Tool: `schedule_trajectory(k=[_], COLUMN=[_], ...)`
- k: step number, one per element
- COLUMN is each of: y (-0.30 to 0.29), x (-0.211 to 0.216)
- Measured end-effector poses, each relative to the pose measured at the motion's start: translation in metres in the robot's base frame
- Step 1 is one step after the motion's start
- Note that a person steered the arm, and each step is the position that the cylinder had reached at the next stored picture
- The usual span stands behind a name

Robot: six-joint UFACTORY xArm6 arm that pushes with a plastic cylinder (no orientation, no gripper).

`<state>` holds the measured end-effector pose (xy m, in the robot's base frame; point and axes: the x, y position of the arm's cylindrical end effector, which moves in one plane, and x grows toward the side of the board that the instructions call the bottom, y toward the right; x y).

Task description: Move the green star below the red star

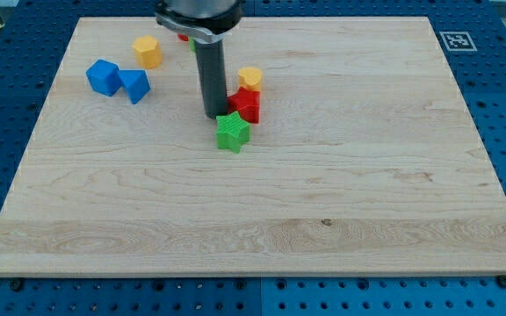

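Observation:
The green star [232, 132] lies on the wooden board, just below and slightly left of the red star [246, 104], touching or nearly touching it. My tip [214, 116] stands just up-left of the green star and left of the red star, close against both. A yellow heart [250, 78] sits directly above the red star, touching it.
A yellow hexagon block [148, 52] lies near the view's top left. A blue block [104, 77] and a blue triangle [134, 85] sit together at the left. A small red piece [184, 37] peeks out behind the arm at the top. The board's edge [253, 274] runs along the bottom.

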<state>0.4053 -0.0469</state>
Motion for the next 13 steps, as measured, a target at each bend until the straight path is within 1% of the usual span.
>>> schedule_trajectory(k=[1,2,3,4,5,6,8,9,10,11,13], y=[0.014,-0.014,-0.055,-0.054,-0.034,-0.014,-0.002,0.017,0.022,-0.008,-0.153], x=[0.0,0.0,0.002,0.035,0.056,0.047,0.046,0.045,0.045,0.045,0.041])
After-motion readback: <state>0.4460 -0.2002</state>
